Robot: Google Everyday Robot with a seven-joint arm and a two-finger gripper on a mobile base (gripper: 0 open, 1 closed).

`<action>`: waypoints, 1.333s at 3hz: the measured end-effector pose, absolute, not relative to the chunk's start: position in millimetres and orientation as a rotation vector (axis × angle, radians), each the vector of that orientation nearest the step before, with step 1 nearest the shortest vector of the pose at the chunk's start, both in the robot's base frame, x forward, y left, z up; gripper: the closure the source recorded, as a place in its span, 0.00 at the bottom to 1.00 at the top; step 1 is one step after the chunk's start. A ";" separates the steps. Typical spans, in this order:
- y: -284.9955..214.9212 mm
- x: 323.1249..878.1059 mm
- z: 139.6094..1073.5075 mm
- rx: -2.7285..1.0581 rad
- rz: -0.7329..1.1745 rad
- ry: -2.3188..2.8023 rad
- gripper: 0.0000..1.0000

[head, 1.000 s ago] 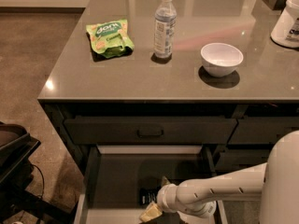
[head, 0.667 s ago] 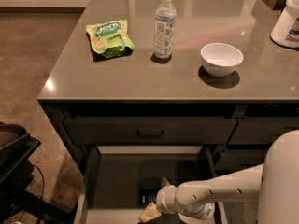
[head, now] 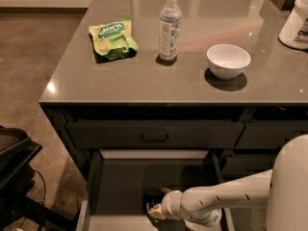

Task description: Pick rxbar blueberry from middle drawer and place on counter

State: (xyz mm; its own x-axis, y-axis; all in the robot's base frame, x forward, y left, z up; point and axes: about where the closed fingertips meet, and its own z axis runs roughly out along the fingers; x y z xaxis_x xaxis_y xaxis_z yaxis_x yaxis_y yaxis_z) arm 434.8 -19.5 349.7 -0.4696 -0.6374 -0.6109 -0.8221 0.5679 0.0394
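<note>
The middle drawer [head: 120, 186] is pulled open below the counter [head: 144, 81]. The rxbar blueberry [head: 149, 199] is a small dark bar lying on the drawer floor near the front; only part of it shows. My gripper [head: 160, 202] reaches into the drawer from the right on a white arm. It is open, low over the bar, with one pale finger on the far side and one on the near side. Whether the fingers touch the bar I cannot tell.
On the counter are a green snack bag [head: 113, 39], a water bottle [head: 169, 25], a white bowl [head: 228, 60] and a white container [head: 296, 20] at the right edge. The top drawer [head: 154, 134] is shut. Dark equipment [head: 14, 177] stands on the floor at left.
The gripper has stayed over the bar in the drawer. Its two fingers stand slightly closer together than a second ago. Nothing on the counter moved.
</note>
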 end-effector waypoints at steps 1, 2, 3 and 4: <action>-19.5 434.8 349.7 -1.165 0.447 2.258 0.64; -19.4 434.8 349.7 -1.165 0.447 2.258 0.88; -19.4 434.8 349.7 -1.165 0.447 2.258 1.00; -19.4 434.8 349.7 -1.165 0.447 2.258 1.00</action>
State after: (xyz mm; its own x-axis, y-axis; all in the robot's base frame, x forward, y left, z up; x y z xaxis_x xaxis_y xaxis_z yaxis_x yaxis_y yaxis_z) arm 434.8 -19.4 349.7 -0.4696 -0.6374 -0.6109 -0.8222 0.5678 0.0395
